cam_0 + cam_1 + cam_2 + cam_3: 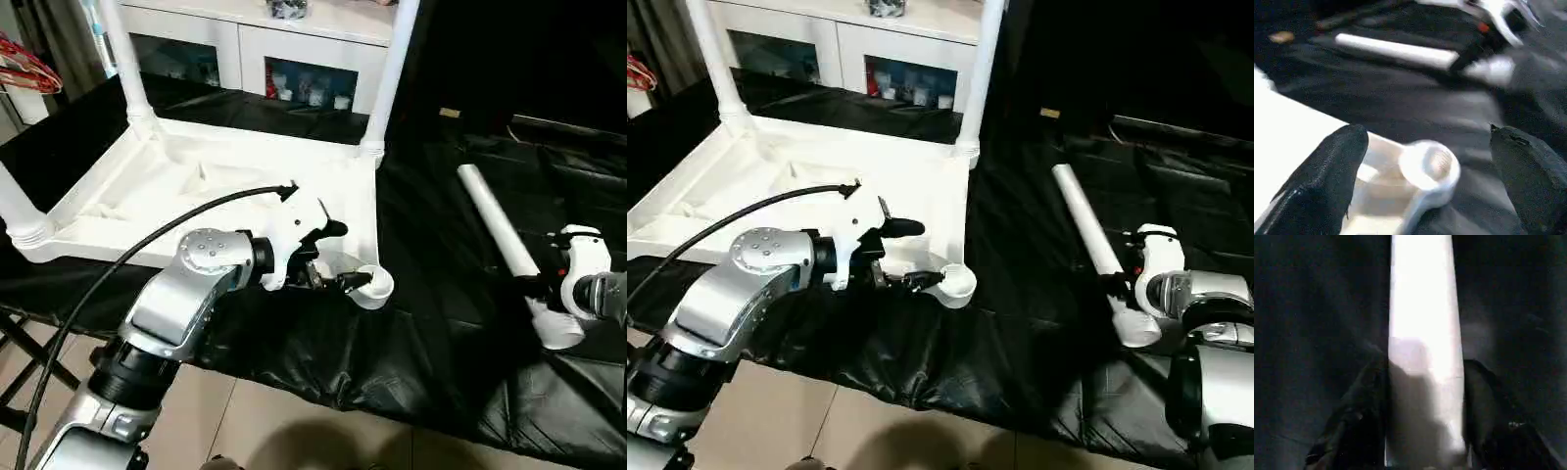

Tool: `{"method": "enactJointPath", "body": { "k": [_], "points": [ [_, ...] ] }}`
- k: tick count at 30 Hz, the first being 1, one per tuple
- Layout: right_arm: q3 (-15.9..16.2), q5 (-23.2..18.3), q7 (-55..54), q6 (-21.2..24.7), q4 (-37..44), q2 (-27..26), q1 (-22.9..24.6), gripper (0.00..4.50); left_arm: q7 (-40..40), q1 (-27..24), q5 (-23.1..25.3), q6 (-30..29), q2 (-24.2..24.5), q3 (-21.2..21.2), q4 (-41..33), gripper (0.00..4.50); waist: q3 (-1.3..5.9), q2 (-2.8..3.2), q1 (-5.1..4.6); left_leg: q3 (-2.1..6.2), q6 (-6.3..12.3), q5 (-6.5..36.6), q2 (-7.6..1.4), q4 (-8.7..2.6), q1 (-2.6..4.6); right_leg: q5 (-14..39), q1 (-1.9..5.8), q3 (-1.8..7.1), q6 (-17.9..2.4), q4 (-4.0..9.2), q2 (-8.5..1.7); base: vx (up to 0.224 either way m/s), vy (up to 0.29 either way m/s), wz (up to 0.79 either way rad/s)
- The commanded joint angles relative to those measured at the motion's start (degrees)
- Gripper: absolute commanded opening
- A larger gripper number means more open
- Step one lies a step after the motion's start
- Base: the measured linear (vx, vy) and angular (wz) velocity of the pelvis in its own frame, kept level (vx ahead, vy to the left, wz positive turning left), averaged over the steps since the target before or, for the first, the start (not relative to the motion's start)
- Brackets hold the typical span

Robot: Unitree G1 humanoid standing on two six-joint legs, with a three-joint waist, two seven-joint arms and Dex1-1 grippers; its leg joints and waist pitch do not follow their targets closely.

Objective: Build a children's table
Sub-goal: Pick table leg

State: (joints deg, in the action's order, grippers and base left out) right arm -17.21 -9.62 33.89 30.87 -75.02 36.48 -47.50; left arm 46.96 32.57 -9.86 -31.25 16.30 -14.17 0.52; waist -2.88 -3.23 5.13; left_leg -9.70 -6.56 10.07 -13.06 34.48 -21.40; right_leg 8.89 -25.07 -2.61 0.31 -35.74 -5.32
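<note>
The children's table (235,186) is laid upside down on a black sheet (431,323), its ribbed underside turned up, with three tube legs seen standing in their corner sockets: one at the far left (125,59), one at the far right (390,69) and one at the near left (15,211). The near right corner socket (372,284) is left empty and juts just over the tabletop's near edge. The left gripper (338,282) is held at that socket with its black fingers (1327,176) spread wide on either side of the round opening, nothing being gripped. The fourth leg (500,235) is laid flat on the sheet, well apart from the tabletop, with a broad band of bare sheet between them. The right gripper (549,284) is closed around the near part of this leg, its fingers (1359,416) pressed against both sides of the tube. A white cabinet with glass doors (294,59) is seen beyond the table's far edge.
</note>
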Motion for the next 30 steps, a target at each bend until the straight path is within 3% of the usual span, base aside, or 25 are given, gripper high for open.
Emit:
{"method": "enactJointPath", "body": {
  "k": [1,3,6,7,9,10,11,12,13,14,15,18,23,24,26,30],
  "points": [
    [-2.7,-3.1,1.4,0.0,1.0,0.3,-1.5,1.86,-2.6,1.7,-0.4,-1.2,-1.3,1.0,0.8,4.5,4.08,-1.09,0.25,-1.46,2.3,12.2,1.15,-3.08,-0.12,16.0,3.71,0.43,-11.1,4.26,-0.84,0.0,0.0,0.0],
    [-4.9,-5.7,2.9,1.0,2.0,-0.1,-1.5,1.86,-5.6,2.6,-0.8,-1.7,-3.8,2.4,2.1,4.5,4.12,-0.62,0.28,-1.39,2.28,11.9,1.21,-3.05,-0.22,15.9,3.85,0.45,-11.2,4.19,-0.84,0.0,0.0,0.0],
    [-6.6,-7.3,3.7,1.8,2.8,-0.4,-1.3,1.86,-7.5,3.2,-1.1,-1.8,-5.4,3.4,2.9,4.5,4.2,-0.93,0.34,-1.4,2.78,11.1,1.24,-3.01,-0.3,15.4,3.91,0.38,-11.3,4.27,-0.8,0.0,0.0,0.0],
    [-8.0,-8.8,4.5,2.0,3.6,-0.7,-1.2,1.86,-8.8,4.0,-1.8,-2.1,-6.7,4.4,3.8,4.5,4.2,-0.5,0.41,-1.3,2.75,11.1,1.25,-3.04,-0.31,15.3,3.92,0.36,-11.4,4.24,-0.83,0.0,0.0,0.0],
    [-11.6,-13.9,9.8,0.2,7.9,-2.8,0.1,1.86,-11.4,6.3,-4.3,-4.3,-10.2,7.5,5.5,4.5,4.35,-0.39,0.33,-1.45,3.28,11.3,1.31,-2.89,-0.25,13.8,4.0,0.41,-12.0,4.25,-0.65,0.0,0.0,0.0],
    [-11.6,-13.9,9.8,0.2,7.9,-2.8,0.1,1.85,-11.4,6.3,-4.3,-4.3,-10.2,7.5,5.5,4.5,4.34,-0.49,0.36,-1.3,3.75,11.0,1.2,-2.95,-0.36,13.2,4.14,0.3,-12.4,4.16,-0.8,0.0,0.0,0.0],
    [-13.1,-16.5,12.6,-1.8,11.1,-4.4,1.3,1.85,-12.6,7.4,-5.6,-6.3,-11.5,8.9,6.1,4.5,4.36,-0.58,0.37,-1.18,3.91,10.5,1.19,-3.03,-0.48,13.2,4.27,0.18,-12.4,4.15,-0.82,0.0,0.0,0.0],
    [-13.9,-18.3,14.6,-2.2,13.8,-5.6,2.2,1.85,-13.4,8.1,-6.5,-7.8,-12.4,9.8,6.6,4.5,4.34,-0.41,0.66,-1.49,4.37,10.9,1.1,-2.84,-0.02,12.5,3.89,0.39,-12.9,4.3,-0.88,0.0,0.0,0.0],
    [-15.0,-22.4,18.8,-1.7,20.8,-8.8,4.8,1.85,-14.7,9.7,-7.9,-10.5,-13.7,11.3,7.9,4.5,4.3,-0.27,0.78,-1.39,5.02,10.1,1.16,-2.98,-0.19,11.2,4.14,0.34,-13.3,4.21,-0.71,0.0,0.0,0.0],
    [-15.0,-22.4,18.8,-1.7,20.8,-8.8,4.8,1.85,-14.7,9.7,-7.9,-10.5,-13.7,11.3,7.9,4.5,4.42,-0.42,0.98,-1.29,5.66,8.9,1.13,-2.93,-0.22,10.0,4.31,0.34,-13.3,3.91,-0.77,0.0,0.0,0.0],
    [-15.6,-25.3,21.4,-0.7,25.7,-11.3,6.6,1.84,-15.0,11.0,-8.8,-11.6,-14.6,12.1,9.1,4.5,4.43,-0.32,0.97,-1.19,5.93,8.4,1.13,-3.01,-0.32,9.7,4.4,0.26,-13.4,3.86,-0.72,0.0,0.0,0.0],
    [-15.8,-26.9,23.1,0.6,28.5,-12.8,7.8,1.84,-15.0,11.9,-9.3,-10.7,-15.4,12.5,10.2,4.5,4.45,-0.24,1.38,-1.23,6.09,7.7,1.03,-3.03,-0.03,9.5,4.2,0.32,-14.2,4.03,-0.76,0.0,0.0,0.0],
    [-13.8,-32.4,26.9,6.4,40.3,-16.6,12.6,1.84,-14.8,13.7,-11.9,-9.7,-17.5,14.5,11.7,4.5,4.43,-0.16,1.96,-1.07,5.19,8.5,0.93,-3.4,0.16,9.9,4.34,0.39,-13.8,4.16,-1.0,0.0,0.0,0.0],
    [-12.9,-34.2,27.3,8.4,44.4,-17.5,14.4,1.84,-15.2,14.4,-14.1,-11.1,-18.6,16.4,11.6,4.5,4.32,-0.57,1.99,-1.12,5.03,8.6,0.96,-3.44,0.13,10.2,4.32,0.39,-13.7,4.27,-1.03,0.0,0.0,0.0],
    [-11.6,-34.6,28.0,9.5,46.7,-17.9,15.7,1.84,-15.4,15.1,-16.8,-13.9,-19.4,18.3,11.5,4.5,4.31,-0.33,2.26,-1.1,4.59,8.6,0.93,-3.43,0.19,10.4,4.35,0.46,-13.7,4.15,-1.16,0.0,0.0,0.0],
    [-8.7,-34.7,28.8,11.5,50.9,-18.7,17.8,1.84,-15.1,16.2,-22.4,-17.8,-21.0,21.6,10.9,4.5,4.08,-0.42,2.62,-1.06,3.44,9.6,1.04,-3.64,0.03,14.4,4.26,0.45,-11.9,4.64,-1.27,0.0,0.0,0.0]
  ]
}}
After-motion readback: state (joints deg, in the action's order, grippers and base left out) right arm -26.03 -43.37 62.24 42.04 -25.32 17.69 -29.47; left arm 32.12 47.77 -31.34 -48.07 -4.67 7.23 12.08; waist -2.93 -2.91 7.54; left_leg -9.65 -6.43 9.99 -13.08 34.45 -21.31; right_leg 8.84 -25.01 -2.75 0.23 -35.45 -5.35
